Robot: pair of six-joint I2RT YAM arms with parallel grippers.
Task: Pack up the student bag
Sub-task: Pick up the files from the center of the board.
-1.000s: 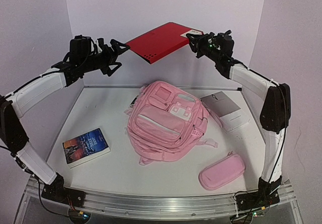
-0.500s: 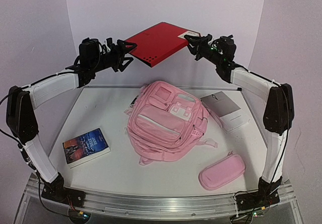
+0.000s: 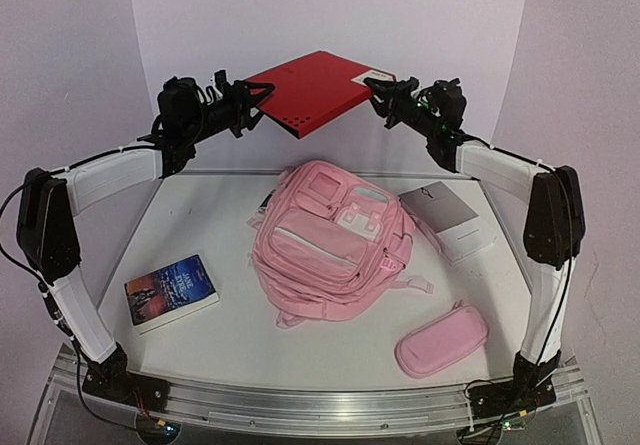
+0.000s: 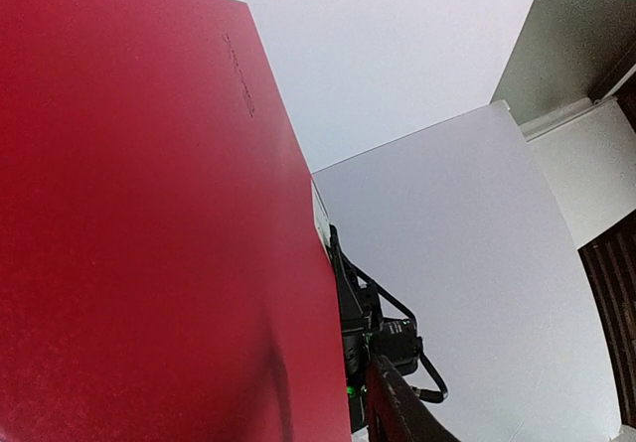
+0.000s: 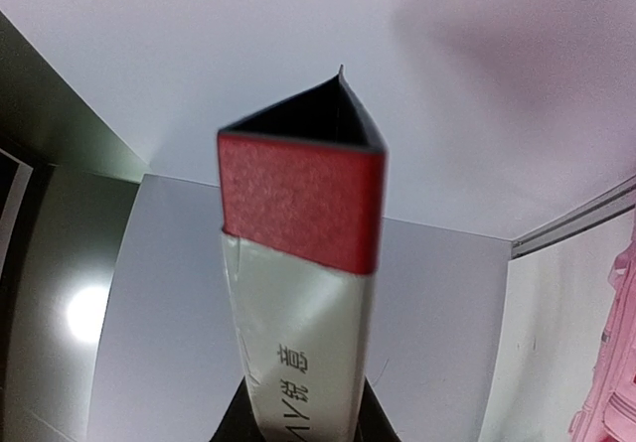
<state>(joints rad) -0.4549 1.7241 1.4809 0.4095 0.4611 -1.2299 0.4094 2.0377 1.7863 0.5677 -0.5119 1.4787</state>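
So this looks like the two-armed bit of the packing. The red folder (image 3: 315, 90) hangs in the air at the far side, up above the bag (image 3: 330, 245), with an arm on each end. The right pincer (image 3: 378, 90) is clamped down narrow on the folder's right edge. Its wrist view has the spine (image 5: 303, 204) running straight out from between the jaws. The left pincer (image 3: 255, 103) is right at the folder's left corner, and red fills most of its wrist view (image 4: 129, 214). I honestly can't tell if it has bitten down or just sits around the corner.

The bag lies flat mid-bench (image 3: 240, 335), pockets up, and I can't spot an open mouth on it from above. The book (image 3: 170, 292) sits near left and the pencil case (image 3: 441, 340) near right, both well apart from it.

My guess for the next move: get a solid two-sided hold, then bring the folder down toward the bag. Somebody has to open the main compartment first, though.
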